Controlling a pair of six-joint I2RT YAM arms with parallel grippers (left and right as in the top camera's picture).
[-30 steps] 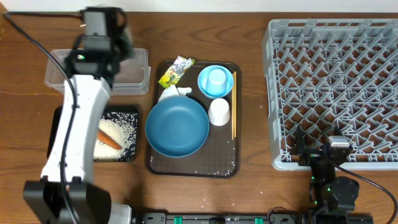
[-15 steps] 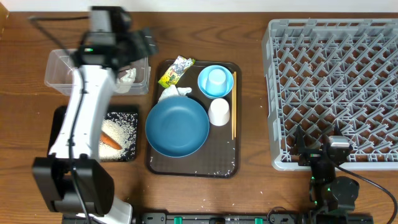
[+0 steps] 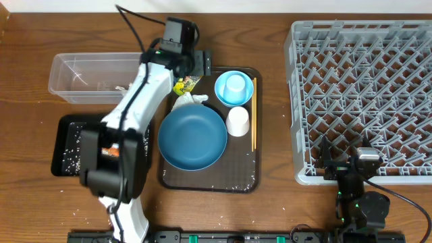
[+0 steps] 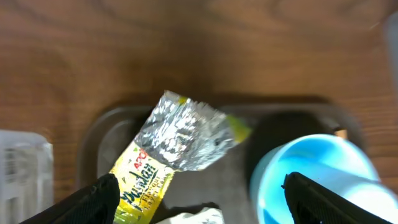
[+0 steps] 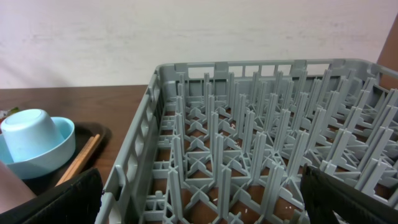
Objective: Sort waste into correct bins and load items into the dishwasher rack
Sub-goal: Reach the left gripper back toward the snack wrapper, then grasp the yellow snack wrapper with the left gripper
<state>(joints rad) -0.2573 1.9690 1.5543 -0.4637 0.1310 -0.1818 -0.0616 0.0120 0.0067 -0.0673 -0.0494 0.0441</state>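
Both stand wide and empty, we see: left hand (image 4: 199, 196) over snack wrapper (image 4: 176, 140), right hand (image 5: 199, 200) by dishwasher rack (image 5: 249, 65).

Even bright light, soft shadows, left wrist view blurred — glare on snack wrapper (image 4: 180, 134), overhead sharp

White-shelled left arm (image 3: 138, 94), black joints, cable (image 3: 135, 17) and left claw (image 4: 199, 186); black right arm (image 3: 358, 177) (small green lights)
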